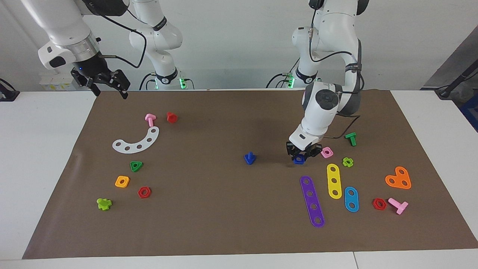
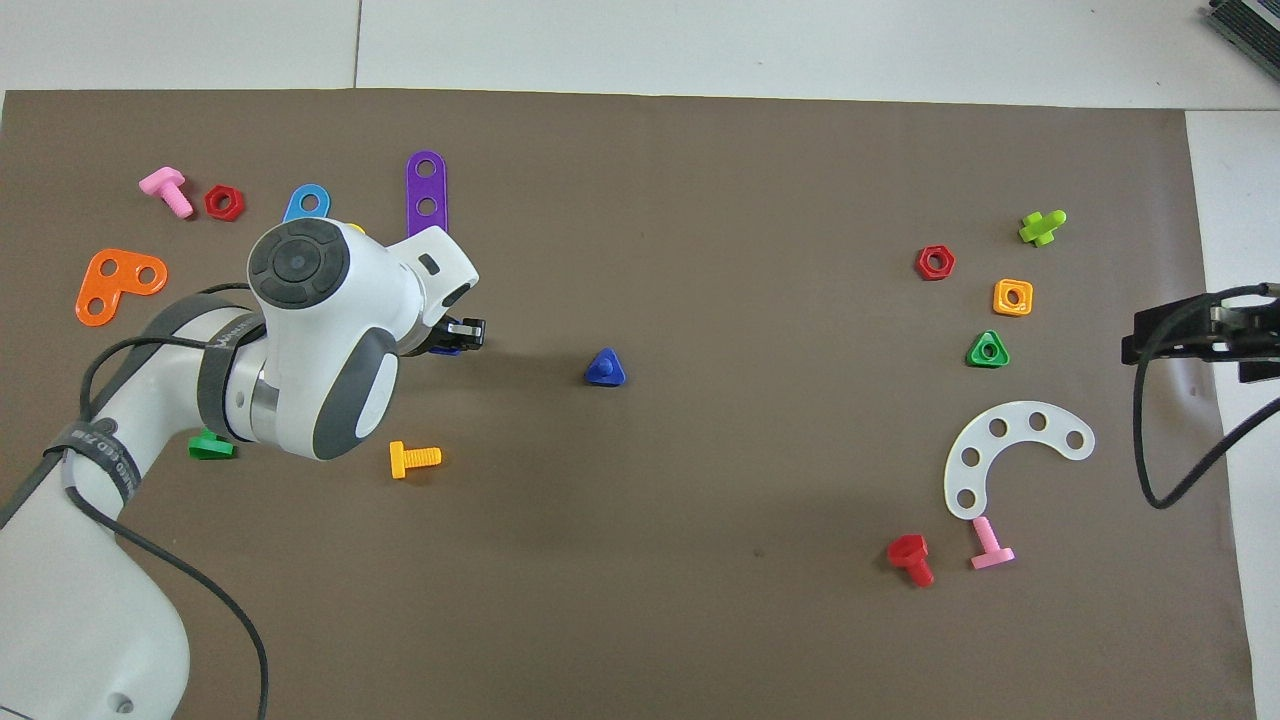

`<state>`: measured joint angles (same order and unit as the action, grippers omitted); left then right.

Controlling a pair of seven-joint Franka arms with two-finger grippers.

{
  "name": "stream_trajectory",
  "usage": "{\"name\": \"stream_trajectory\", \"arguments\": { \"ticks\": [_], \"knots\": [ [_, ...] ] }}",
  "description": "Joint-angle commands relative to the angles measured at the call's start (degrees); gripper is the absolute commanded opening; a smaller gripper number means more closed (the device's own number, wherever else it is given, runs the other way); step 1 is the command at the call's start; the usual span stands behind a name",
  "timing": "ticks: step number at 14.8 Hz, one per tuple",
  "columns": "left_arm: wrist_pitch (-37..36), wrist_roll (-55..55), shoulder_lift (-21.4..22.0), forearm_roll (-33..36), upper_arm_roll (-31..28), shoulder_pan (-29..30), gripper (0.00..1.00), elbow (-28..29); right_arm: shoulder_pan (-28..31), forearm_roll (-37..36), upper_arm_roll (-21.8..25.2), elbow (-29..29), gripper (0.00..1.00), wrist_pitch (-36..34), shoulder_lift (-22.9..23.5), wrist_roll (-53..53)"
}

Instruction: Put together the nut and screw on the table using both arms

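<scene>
The dark blue square nut (image 1: 298,160) is held just above the brown sheet (image 1: 224,216) of the table, toward the left arm's end. My left gripper (image 1: 301,154) is closed on the nut, its tips on either side of it; in the overhead view (image 2: 462,336) the arm hides most of the nut (image 2: 445,348). The dark blue screw (image 1: 250,158) stands on its triangular head, shaft up, mid-table (image 2: 604,369), a short way from the nut. My right gripper (image 1: 109,85) waits raised and open over the sheet's corner by its own base.
A pink square nut (image 1: 327,152), a green bolt (image 1: 351,139), a light green piece (image 1: 347,161) and yellow (image 1: 334,181), purple (image 1: 312,201) and blue (image 1: 351,198) strips crowd the left gripper. An orange bolt (image 2: 413,458) lies nearer the robots. A white arc (image 1: 137,141) lies toward the right arm's end.
</scene>
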<state>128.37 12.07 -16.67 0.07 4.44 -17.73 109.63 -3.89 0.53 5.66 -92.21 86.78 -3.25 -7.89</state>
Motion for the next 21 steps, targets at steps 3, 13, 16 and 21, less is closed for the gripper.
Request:
{"name": "stream_trajectory", "arguments": {
  "ticks": [3, 13, 16, 21],
  "knots": [
    [-7.60, 6.12, -3.62, -0.42, -0.84, -5.11, 0.12, -9.34, 0.82, -0.09, -0.74, -1.30, 1.00, 1.28, -1.06, 0.77],
    [-8.14, 14.12, -7.23, -2.44, -0.84, -12.41, 0.12, -15.40, -0.23, -0.27, -0.21, -1.30, 1.00, 1.28, -1.15, 0.86],
    [-7.87, 15.53, -8.28, -2.53, -0.84, -13.73, 0.11, -15.68, -1.73, -0.36, 1.89, -1.30, 1.00, 1.37, -1.15, 0.95],
    [-7.52, 15.71, -9.25, -2.44, -0.84, -14.78, 0.10, -16.56, -1.38, -0.36, 1.90, -1.30, 1.00, 1.28, -1.15, 1.21]
  ]
}}
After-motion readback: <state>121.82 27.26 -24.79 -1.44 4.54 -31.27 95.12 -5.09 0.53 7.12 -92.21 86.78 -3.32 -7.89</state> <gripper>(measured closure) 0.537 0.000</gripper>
